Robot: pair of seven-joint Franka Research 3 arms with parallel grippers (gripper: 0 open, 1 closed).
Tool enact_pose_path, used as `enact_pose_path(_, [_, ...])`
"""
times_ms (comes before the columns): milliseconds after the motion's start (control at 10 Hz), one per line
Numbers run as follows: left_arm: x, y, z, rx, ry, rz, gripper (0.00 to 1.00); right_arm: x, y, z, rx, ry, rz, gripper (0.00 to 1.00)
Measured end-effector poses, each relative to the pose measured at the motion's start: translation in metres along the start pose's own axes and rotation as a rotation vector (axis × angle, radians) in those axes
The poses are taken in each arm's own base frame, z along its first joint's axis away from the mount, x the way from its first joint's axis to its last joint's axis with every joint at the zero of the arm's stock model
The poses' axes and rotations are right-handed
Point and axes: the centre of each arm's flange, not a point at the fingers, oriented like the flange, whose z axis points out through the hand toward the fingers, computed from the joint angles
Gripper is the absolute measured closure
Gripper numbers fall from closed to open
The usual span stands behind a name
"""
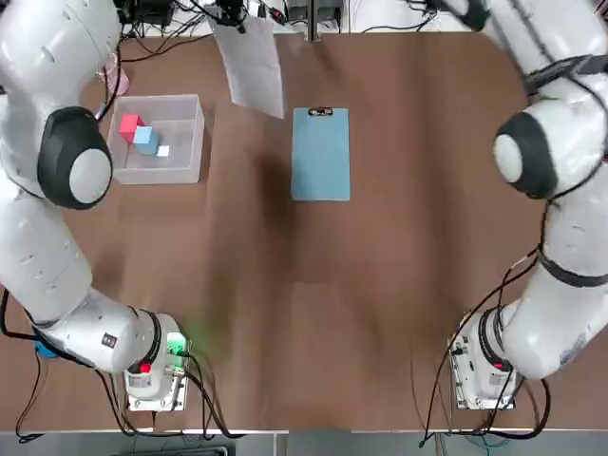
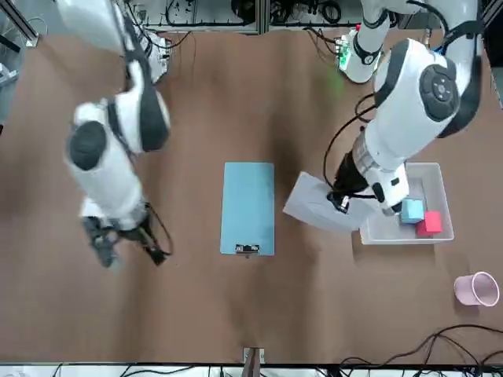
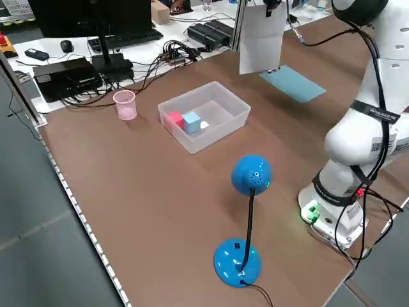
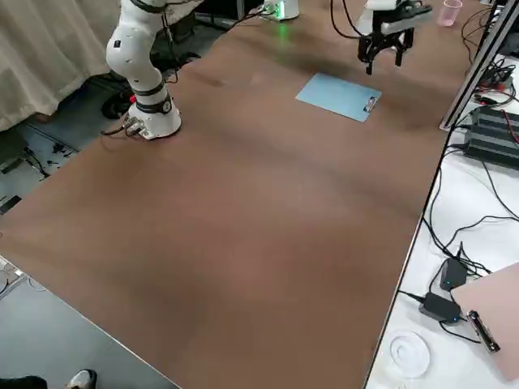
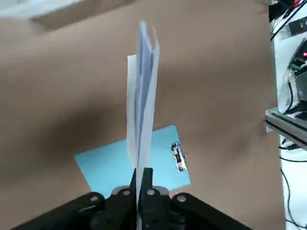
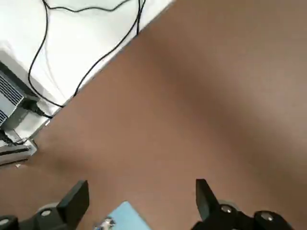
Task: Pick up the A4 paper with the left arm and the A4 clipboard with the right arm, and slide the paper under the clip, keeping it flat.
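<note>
"Where are our two things?"

"Our left gripper [image 5: 139, 191] has its fingers closed on the white paper [image 3: 261, 41], which hangs down from them above the bench [image 1: 380, 313], near the clear bin [image 3: 238, 125]. The blue clipboard [image 1: 320, 161] lies flat on the bench, its metal clip [image 2: 247, 249] at the short edge farthest from our arm bases."

"Why hold the paper so?"

"Probably because a grip at one end leaves the opposite edge free to go under the clip. It curves as it hangs, though, so we would need to lower it gently to keep it flat."

"And our right gripper [image 6: 142, 203]?"

"Its fingers are wide apart and empty, over bare bench to the clipboard's right. We judge that it should take the board next, to steady it; unheld, the board could slide as the paper pushes in."
</note>
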Motion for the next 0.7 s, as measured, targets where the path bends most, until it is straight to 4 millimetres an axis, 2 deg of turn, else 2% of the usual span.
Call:
enact_pose_path(400, [-0.071, -0.025, 0.049, 0.035, -0.004, -0.106, 0.99, 0.049, 0.109, -0.066, -0.004, -0.050, -0.424, 0.00])
enact_pose_path(700, [-0.122, -0.039, 0.076, -0.067, -0.007, -0.153, 0.99, 0.065, 0.169, -0.110, -0.023, -0.097, -0.610, 0.00])
